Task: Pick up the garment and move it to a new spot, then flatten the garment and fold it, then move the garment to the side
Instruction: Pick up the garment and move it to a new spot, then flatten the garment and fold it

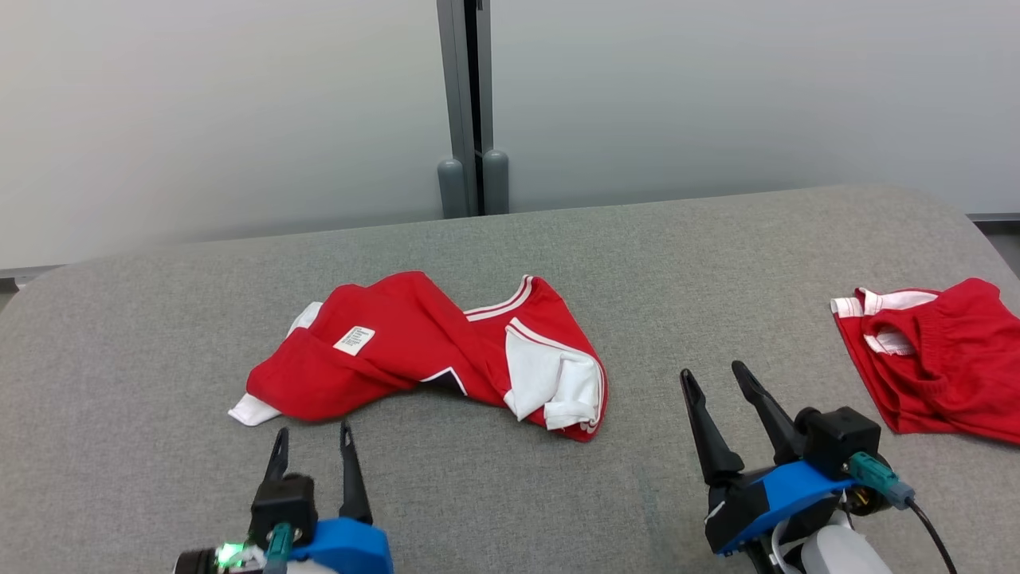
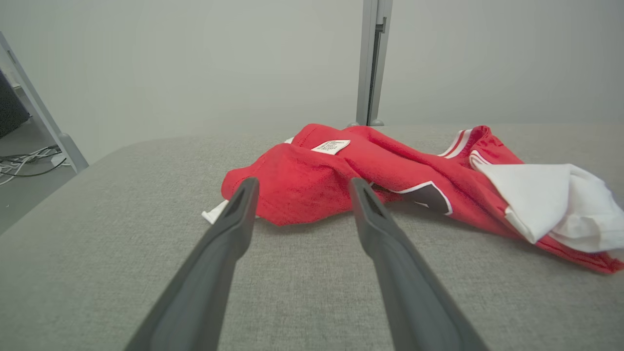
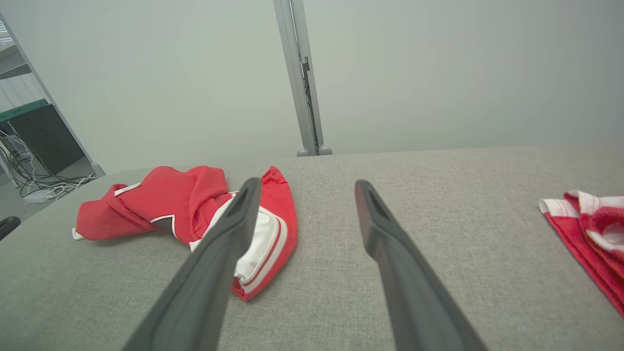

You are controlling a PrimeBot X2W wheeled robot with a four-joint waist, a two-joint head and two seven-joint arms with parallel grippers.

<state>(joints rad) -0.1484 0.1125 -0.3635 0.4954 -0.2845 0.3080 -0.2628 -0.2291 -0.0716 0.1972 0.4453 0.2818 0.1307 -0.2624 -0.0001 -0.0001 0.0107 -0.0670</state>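
A crumpled red garment (image 1: pixel 414 351) with white trim and a white label lies bunched on the grey table, left of centre. It also appears in the left wrist view as the garment (image 2: pixel 390 175) and in the right wrist view as the garment (image 3: pixel 165 204). My left gripper (image 1: pixel 312 440) stands open just in front of its near left edge, with nothing between the fingers and apart from the cloth. My right gripper (image 1: pixel 715 375) is open and empty to the right of the garment, above bare table.
A second red garment (image 1: pixel 940 359) with white trim lies at the table's right edge. The grey fabric table (image 1: pixel 510 494) has rounded far corners. A grey post (image 1: pixel 470 104) stands behind it against a pale wall. Cables and a rack (image 3: pixel 29 161) sit left of the table.
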